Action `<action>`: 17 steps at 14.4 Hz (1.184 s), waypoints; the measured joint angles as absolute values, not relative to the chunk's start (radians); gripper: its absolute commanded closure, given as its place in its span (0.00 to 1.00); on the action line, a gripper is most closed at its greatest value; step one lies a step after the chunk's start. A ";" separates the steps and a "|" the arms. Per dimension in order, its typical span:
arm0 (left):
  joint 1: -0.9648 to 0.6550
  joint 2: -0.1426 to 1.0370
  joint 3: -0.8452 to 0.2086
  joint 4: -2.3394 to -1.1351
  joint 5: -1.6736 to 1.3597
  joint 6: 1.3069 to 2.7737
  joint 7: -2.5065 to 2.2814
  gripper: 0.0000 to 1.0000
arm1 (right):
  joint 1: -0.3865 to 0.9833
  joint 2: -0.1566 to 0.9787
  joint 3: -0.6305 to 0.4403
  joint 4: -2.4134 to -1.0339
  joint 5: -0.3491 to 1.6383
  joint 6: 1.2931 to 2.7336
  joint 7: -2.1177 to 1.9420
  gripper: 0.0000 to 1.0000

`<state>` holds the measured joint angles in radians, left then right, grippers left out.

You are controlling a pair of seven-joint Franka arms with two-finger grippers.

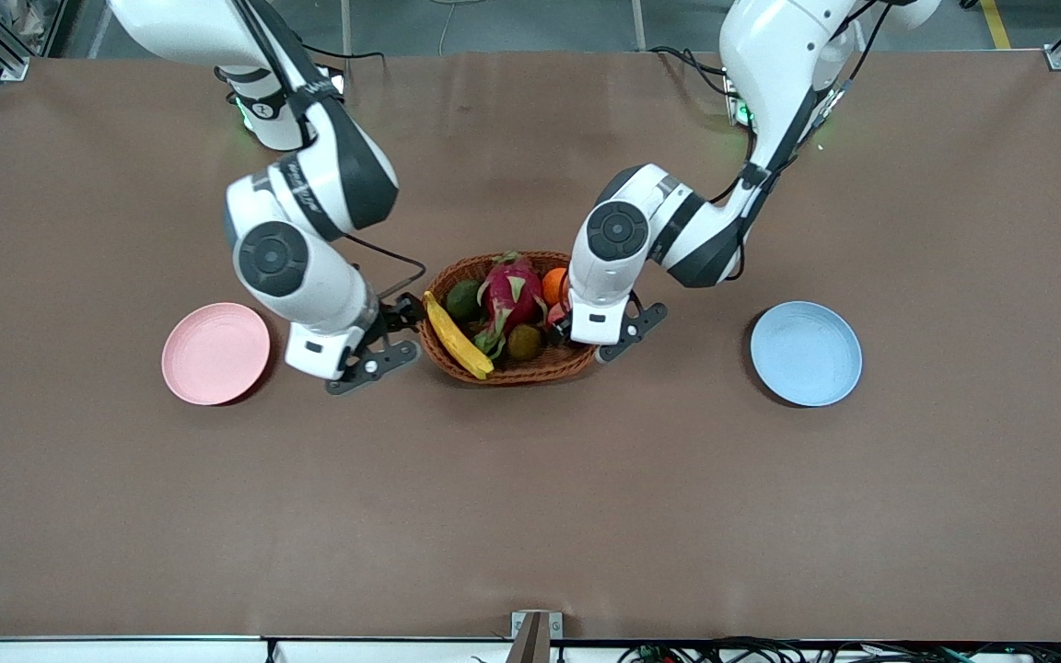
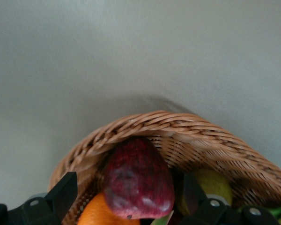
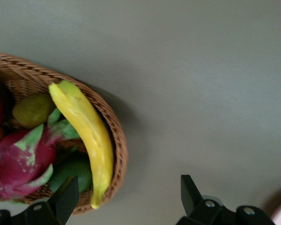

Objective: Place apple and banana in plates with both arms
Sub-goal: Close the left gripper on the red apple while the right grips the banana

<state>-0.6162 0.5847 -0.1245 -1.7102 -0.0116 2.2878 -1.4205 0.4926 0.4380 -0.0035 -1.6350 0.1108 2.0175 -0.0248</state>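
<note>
The dark red apple (image 2: 138, 180) lies in the wicker basket (image 2: 168, 123) at its end toward the left arm, resting against its wall. My left gripper (image 2: 129, 190) is open low over it, one finger on each side. In the front view the left hand (image 1: 563, 324) hides most of the apple. The yellow banana (image 1: 457, 339) lies along the basket's rim toward the right arm. My right gripper (image 3: 129, 190) is open beside that rim, still well above the banana. The pink plate (image 1: 215, 354) and the blue plate (image 1: 806, 354) are bare.
The basket (image 1: 530, 376) in the middle of the table also holds a pink dragon fruit (image 1: 507, 295), an orange (image 1: 553, 285), a green fruit (image 1: 463, 299) and a brownish one (image 1: 524, 342). The pink plate lies toward the right arm's end, the blue toward the left arm's.
</note>
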 measured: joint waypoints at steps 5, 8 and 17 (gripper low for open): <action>-0.641 0.631 -0.126 -1.708 -0.012 2.320 -1.484 0.00 | 0.557 0.505 -0.004 -1.634 0.112 2.159 -0.025 0.29; -0.641 0.643 -0.126 -1.708 -0.012 2.326 -1.489 0.07 | 0.572 0.537 -0.004 -1.634 0.113 2.213 -0.025 0.32; -0.641 0.651 -0.126 -1.699 -0.012 2.339 -1.489 0.76 | 0.593 0.589 -0.004 -1.632 0.113 2.284 -0.025 0.37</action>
<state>-0.6411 0.6509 -0.1262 -1.6990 -0.0116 2.3390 -1.4894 0.5925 0.5886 -0.0040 -1.6324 0.1129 2.2840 -0.0253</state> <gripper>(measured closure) 0.238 0.361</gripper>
